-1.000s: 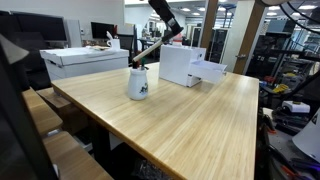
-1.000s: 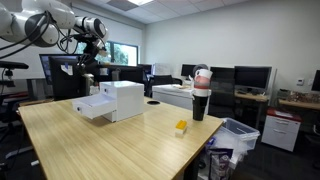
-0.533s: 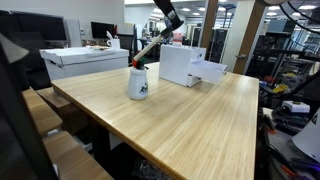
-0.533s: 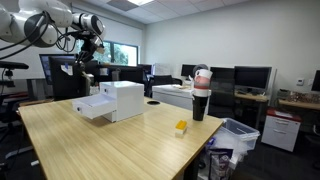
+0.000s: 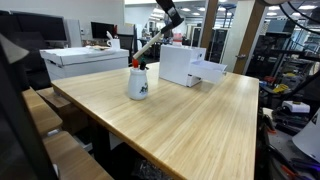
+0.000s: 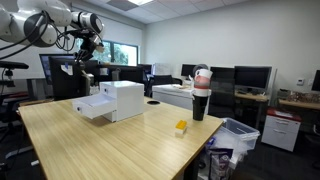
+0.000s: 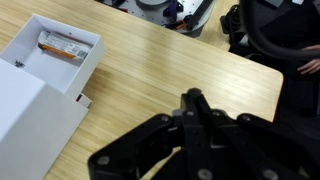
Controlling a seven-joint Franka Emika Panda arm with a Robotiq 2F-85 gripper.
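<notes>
Pincer (image 7: 192, 100) pressed together on a thin pale stick, high over the table (image 7: 150, 60) beside the white box (image 7: 25, 100); probably best spread after lowering toward its open tray (image 7: 88, 68), clear of the walls

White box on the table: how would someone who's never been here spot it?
Find the long wooden table. Toward one end sits the white box, a drawer pulled out of its side. Nothing else on it is boxy and white; the mug is round.

the gripper (image 5: 173, 17) sits a bit higher than a second ago, lifting further above the white box (image 5: 183, 64) at the desk's (image 5: 190, 120) far edge.
</notes>
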